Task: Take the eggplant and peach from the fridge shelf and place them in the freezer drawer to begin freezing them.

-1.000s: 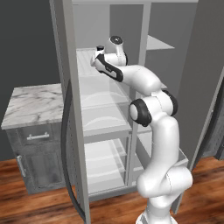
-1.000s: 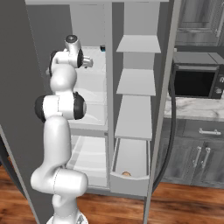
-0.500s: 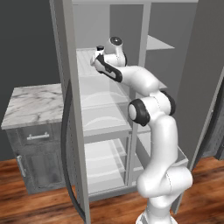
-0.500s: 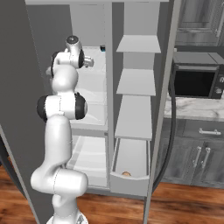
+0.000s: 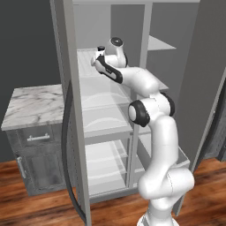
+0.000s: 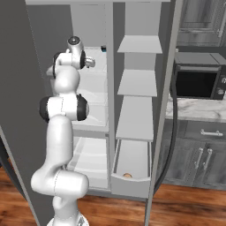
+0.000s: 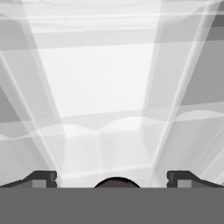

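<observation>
The gripper (image 7: pixel 112 180) is spread wide with nothing between its fingertips (image 7: pixel 41 178), and it hangs just above the eggplant (image 7: pixel 117 182), whose dark rounded top shows between the two tips at the bottom of the hand view. Taking the fridge shelf (image 5: pixel 88 64) as the landmark: the hand reaches in over this top shelf of the left compartment, seen from the left base view at the gripper (image 5: pixel 98 62), with the eggplant lying on the shelf directly beneath it. Below the shelf are clear drawers with curved front edges, visible through it in the hand view. At the back right of the shelf, a small black cup with a blue rim (image 6: pixel 103 49) stands against the rear wall. Far below and to the right of the shelf, the freezer drawer (image 6: pixel 130 178) is pulled open at the foot of the right compartment, and the peach (image 6: pixel 127 175) rests inside it near the front wall. No label, brand or writing is legible on any surface.
</observation>
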